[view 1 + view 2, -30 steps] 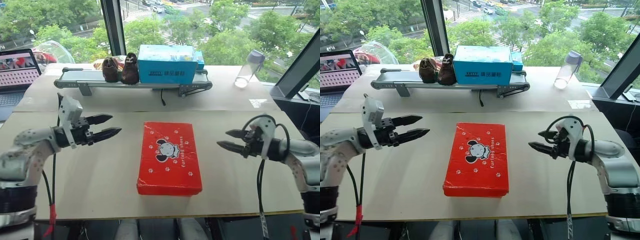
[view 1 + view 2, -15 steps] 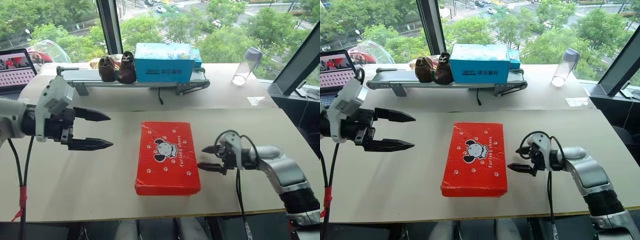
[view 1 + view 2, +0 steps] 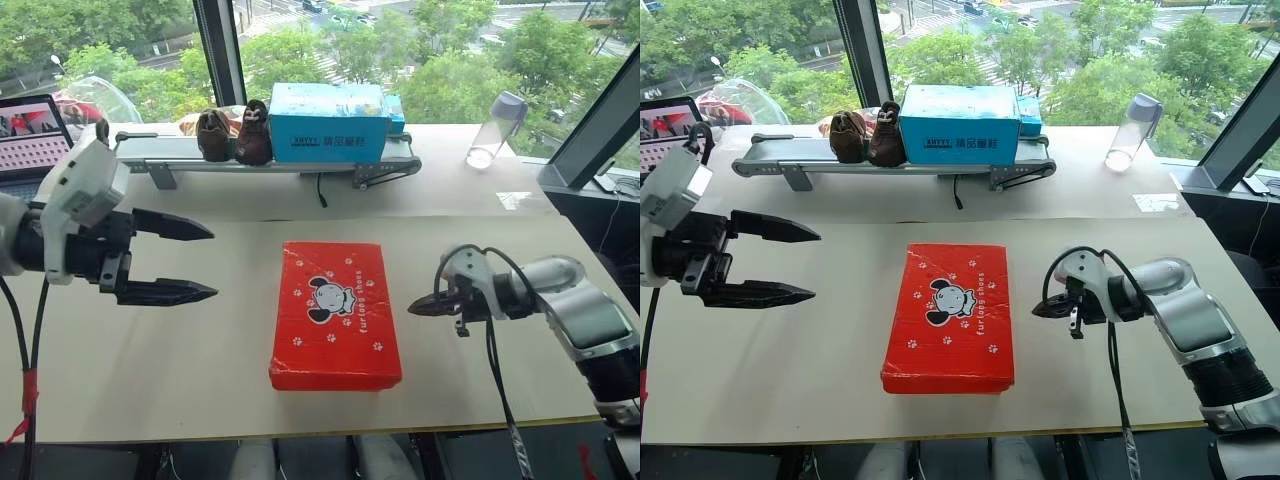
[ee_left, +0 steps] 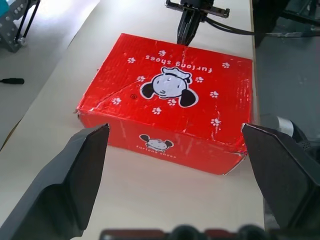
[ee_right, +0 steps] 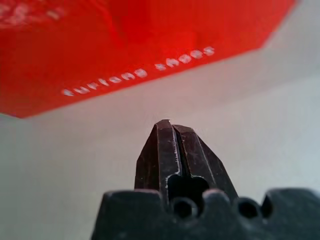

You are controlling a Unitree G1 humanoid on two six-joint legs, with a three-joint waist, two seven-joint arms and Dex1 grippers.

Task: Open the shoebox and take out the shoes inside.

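A: What is the biggest thing here?

B: The pale worktop (image 3: 180,370). It runs from the near edge back to the windows.

A: And the shoebox?

B: The red shoebox (image 3: 336,314) lies flat near the middle of the worktop, lid down and closed, with the cartoon dog and white paw prints facing up. The shoes are not visible; the closed lid hides the inside.

A: What stands behind it?

B: A small conveyor belt (image 3: 150,153) along the far side. On it sit a blue box (image 3: 330,125) and, touching its left end, a dark brown pair of shoes (image 3: 236,135). A laptop (image 3: 38,135) is at the far left, and a clear bottle (image 3: 496,131) stands at the far right.

A: The arms?

B: The left gripper (image 3: 205,262) hovers above the worktop to the left of the shoebox, well apart from it, its fingers spread wide and pointing towards the box. The right gripper (image 3: 412,308) is low, just beside the shoebox's right long side, its fingers pressed together into one point, pinching nothing. A small gap shows between the tip and the box wall.
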